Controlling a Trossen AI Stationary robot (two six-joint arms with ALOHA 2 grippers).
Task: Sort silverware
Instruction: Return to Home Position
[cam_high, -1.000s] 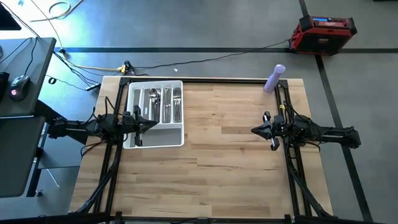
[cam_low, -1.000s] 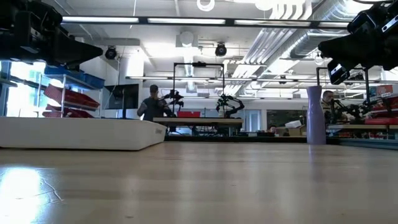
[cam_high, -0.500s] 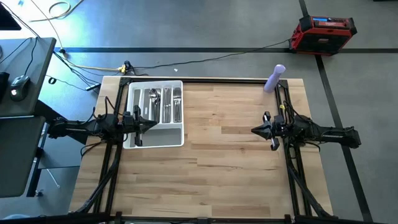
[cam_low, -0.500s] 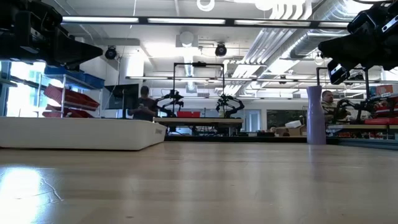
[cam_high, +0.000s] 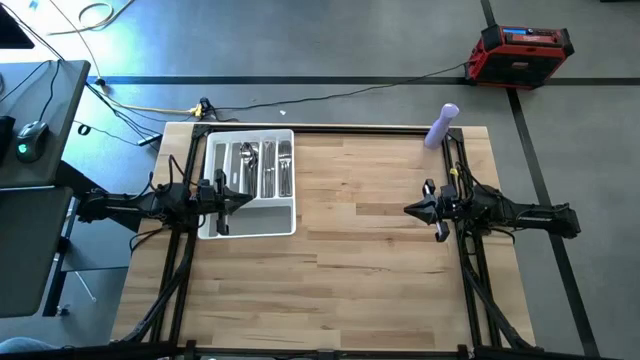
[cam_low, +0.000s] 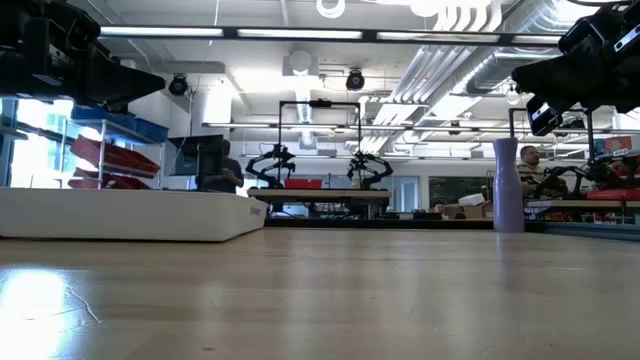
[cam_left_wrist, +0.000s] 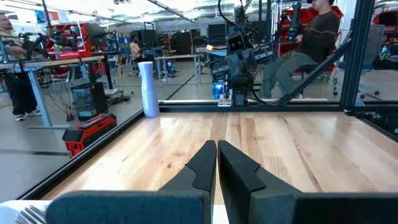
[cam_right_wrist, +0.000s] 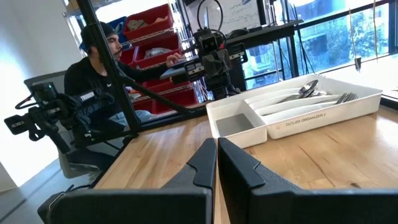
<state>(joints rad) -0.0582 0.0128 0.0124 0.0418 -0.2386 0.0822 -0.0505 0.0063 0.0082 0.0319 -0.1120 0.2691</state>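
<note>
The silverware (cam_high: 264, 167) lies in the long slots of the white tray (cam_high: 290, 215) at the table's far left; the right wrist view shows the silverware (cam_right_wrist: 311, 92) in the tray (cam_right_wrist: 298, 121). My left gripper (cam_high: 248, 199) hovers shut over the tray's near part, touching nothing; the left wrist view shows the left gripper (cam_left_wrist: 216, 155) and fork tines (cam_left_wrist: 28, 214) below it. My right gripper (cam_high: 408, 209) hangs shut above the table's right side, seen in the right wrist view as the right gripper (cam_right_wrist: 216, 152).
A lavender bottle (cam_high: 441, 126) stands at the table's far right corner. A red case (cam_high: 520, 52) sits on the floor beyond the table. Bare wood (cam_high: 360, 250) stretches between the two arms. A person (cam_right_wrist: 99, 87) sits beyond the table's left side, another person (cam_left_wrist: 308, 43) beyond its right.
</note>
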